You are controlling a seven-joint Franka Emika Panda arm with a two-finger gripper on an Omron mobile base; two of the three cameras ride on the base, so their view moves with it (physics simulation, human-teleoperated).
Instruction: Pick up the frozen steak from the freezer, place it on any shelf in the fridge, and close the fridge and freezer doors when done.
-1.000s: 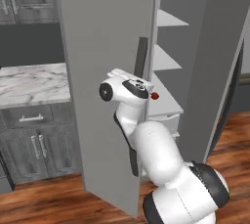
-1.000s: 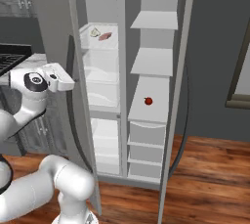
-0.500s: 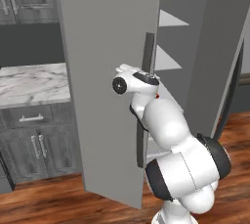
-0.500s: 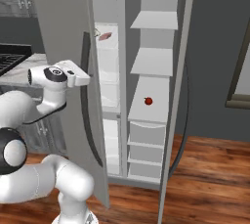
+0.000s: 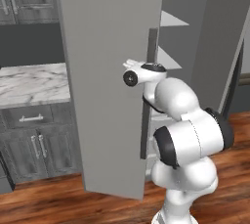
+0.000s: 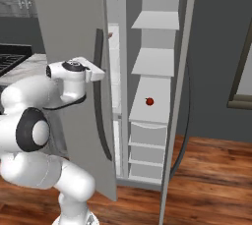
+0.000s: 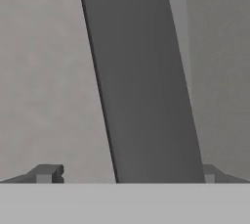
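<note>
At the far left, a marble surface (image 5: 29, 83) is seen over dark cabinets (image 5: 34, 142), and a stove (image 6: 10, 62) shows at the left edge of the right base view. Right of these, the grey freezer door (image 5: 110, 71) is swung most of the way toward its compartment, leaving a narrow gap. The gripper (image 7: 124, 173) is held at the door's dark handle (image 7: 141, 81). In the hand view the fingertips (image 7: 46, 173) are seen spread wide, one on each side of the handle, so the gripper is apart and clamped on nothing; whether either tip touches the handle cannot be told.

Through the gap, a small reddish piece, likely the steak (image 6: 109, 35), is glimpsed on an upper freezer shelf, mostly hidden by the door edge. Further right, the fridge compartment stands exposed, with white shelves (image 6: 155, 62) above and drawers (image 6: 147, 143) below. A small red item (image 6: 149, 101) rests on the lowest shelf. The fridge door (image 6: 179, 86) is seen edge-on at the right, wide open.
</note>
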